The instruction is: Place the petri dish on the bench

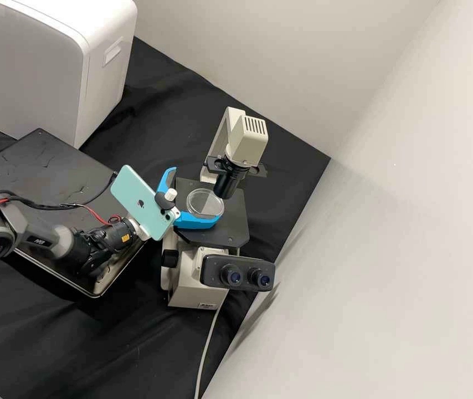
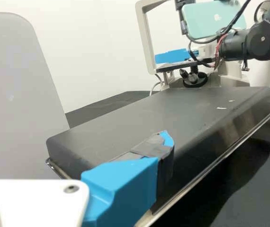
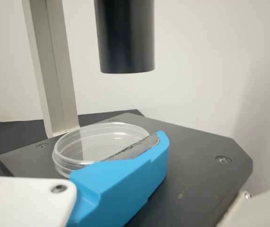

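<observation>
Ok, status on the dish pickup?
Right hand open, one finger alongside the dish. Dish on the microscope stage, not lifted. Left hand open over the black tray. Lens barrel close above the dish.

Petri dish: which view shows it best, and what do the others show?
Right wrist view: the petri dish is close, rim clear, on the microscope stage. The high view shows it small, from above. The left wrist view sees that stage far off, edge-on.
</observation>
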Action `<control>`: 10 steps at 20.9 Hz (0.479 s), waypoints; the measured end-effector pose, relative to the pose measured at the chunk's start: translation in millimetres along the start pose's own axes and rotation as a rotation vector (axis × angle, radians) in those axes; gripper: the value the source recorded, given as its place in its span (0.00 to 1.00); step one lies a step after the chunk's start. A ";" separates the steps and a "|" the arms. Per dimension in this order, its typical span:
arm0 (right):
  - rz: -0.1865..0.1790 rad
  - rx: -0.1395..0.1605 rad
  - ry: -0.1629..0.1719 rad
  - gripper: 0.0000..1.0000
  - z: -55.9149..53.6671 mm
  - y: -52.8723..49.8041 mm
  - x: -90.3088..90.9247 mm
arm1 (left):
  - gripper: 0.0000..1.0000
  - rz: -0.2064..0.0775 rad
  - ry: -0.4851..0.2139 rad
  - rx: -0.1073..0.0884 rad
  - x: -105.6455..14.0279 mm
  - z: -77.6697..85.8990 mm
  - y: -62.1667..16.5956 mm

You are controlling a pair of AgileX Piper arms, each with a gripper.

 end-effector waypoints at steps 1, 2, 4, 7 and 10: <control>0.000 -0.007 0.000 1.00 0.8 -0.5 2.3 | 1.00 0.000 0.000 0.000 0.0 0.0 0.1; -0.001 -0.013 -0.001 1.00 1.7 -1.1 4.0 | 1.00 0.000 0.000 0.000 0.0 0.0 0.1; -0.002 -0.032 -0.002 1.00 3.1 -2.0 7.6 | 1.00 0.000 0.000 0.000 0.0 0.0 0.1; 0.005 -0.041 -0.004 1.00 4.2 -1.8 12.4 | 1.00 -0.006 0.004 0.004 0.6 -0.4 -1.2; 0.006 -0.040 -0.008 1.00 7.1 -2.8 17.5 | 1.00 -0.005 0.022 0.004 1.5 -3.2 -1.1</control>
